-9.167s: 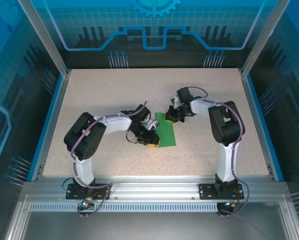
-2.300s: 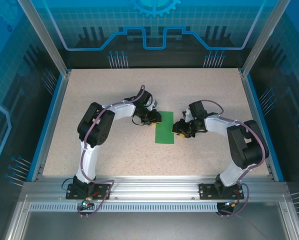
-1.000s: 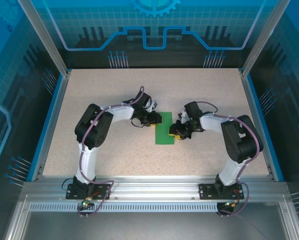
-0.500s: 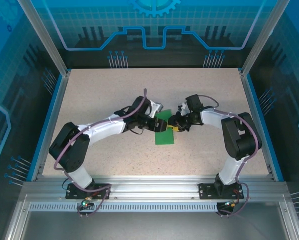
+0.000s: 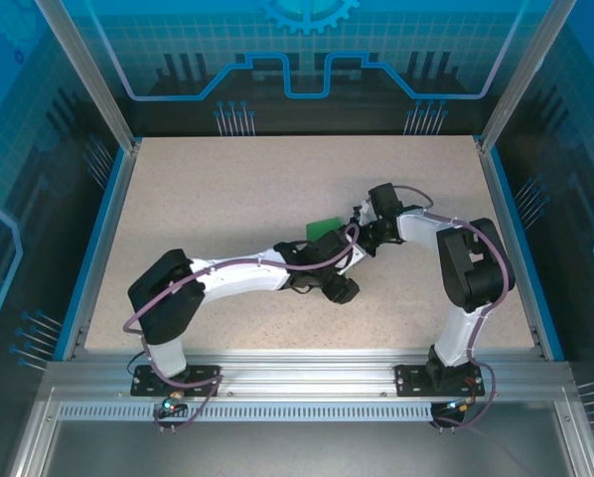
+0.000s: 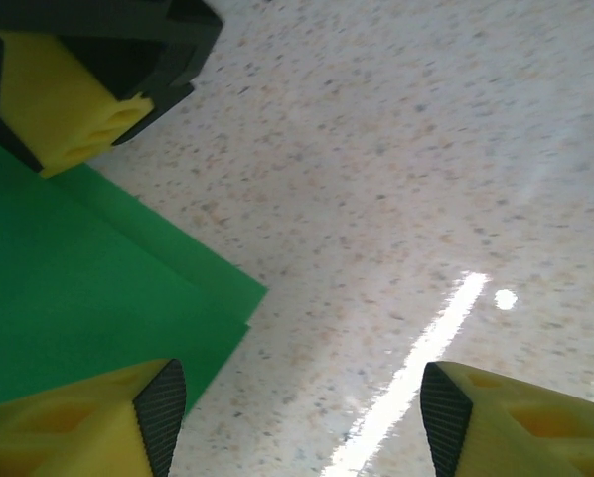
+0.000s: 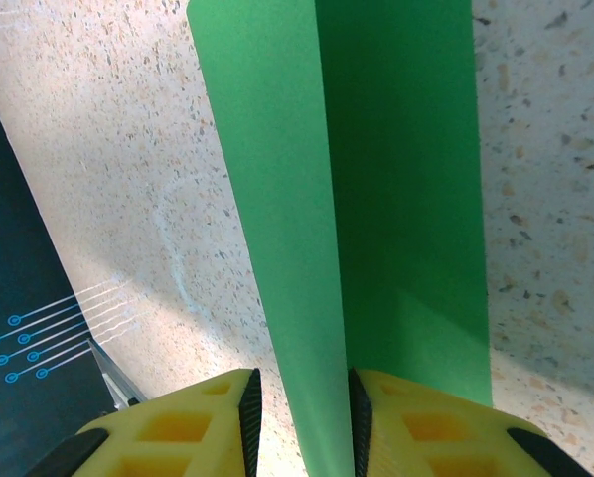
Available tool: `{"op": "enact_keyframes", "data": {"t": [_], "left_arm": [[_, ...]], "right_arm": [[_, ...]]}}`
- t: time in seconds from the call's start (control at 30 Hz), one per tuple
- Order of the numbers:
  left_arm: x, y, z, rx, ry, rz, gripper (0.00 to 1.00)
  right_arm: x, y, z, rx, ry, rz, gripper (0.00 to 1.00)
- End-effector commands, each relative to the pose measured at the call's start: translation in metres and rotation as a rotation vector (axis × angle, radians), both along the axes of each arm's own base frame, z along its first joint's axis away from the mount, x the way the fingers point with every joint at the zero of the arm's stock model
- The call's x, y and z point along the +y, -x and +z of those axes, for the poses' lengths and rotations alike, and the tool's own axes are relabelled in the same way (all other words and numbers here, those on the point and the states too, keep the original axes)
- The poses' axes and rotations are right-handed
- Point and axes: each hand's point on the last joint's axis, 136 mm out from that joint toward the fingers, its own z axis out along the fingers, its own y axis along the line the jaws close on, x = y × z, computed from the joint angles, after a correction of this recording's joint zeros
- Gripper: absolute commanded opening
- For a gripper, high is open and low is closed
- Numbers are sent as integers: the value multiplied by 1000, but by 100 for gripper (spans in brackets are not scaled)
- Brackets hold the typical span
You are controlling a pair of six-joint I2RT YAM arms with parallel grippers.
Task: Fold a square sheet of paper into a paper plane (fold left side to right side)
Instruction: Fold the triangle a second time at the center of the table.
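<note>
The square sheet of paper [image 5: 324, 231] is bright green and lies folded at mid-table, and my left arm covers most of it. In the left wrist view its two layers [image 6: 69, 288] end in stepped corners. My left gripper [image 5: 342, 288] hovers past the sheet's near right corner. It [image 6: 292, 427] stands open with bare table between the fingers. My right gripper [image 5: 361, 240] sits at the sheet's right edge. It [image 7: 302, 427] is partly open and straddles a raised flap of the sheet [image 7: 396, 199]. The flap leans on one pad, and table shows beside the other.
The speckled table [image 5: 227, 189] has blue edging and aluminium posts at its left [image 5: 118, 189] and right [image 5: 496, 189] sides. An aluminium rail [image 5: 297, 378] with both arm bases runs along the near edge. My left forearm [image 5: 247, 276] lies low across the centre.
My left arm has swung from the sheet's left edge across it to the near right, its jaws opening. The right gripper has moved farther up the sheet's right edge.
</note>
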Motion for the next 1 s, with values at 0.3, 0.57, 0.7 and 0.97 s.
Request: {"op": "enact_keyframes", "data": {"t": [0.3,0.57,0.7,0.97], "left_arm": [[5,-22,-24,-142,-230,31,69],[7,-31,-19,-174,-241,65,52],[11,-32,-10,-178,-204,90,39],[21,-36,-4,-125,-124,138,13]], "right_arm": [[-1,-1,-2,26,-18,1,31],[-3,0,-4,30,-8,0,31],[-4,1,-6,31,0,3,31],[-6,1,-8,32,16,7,31]]}}
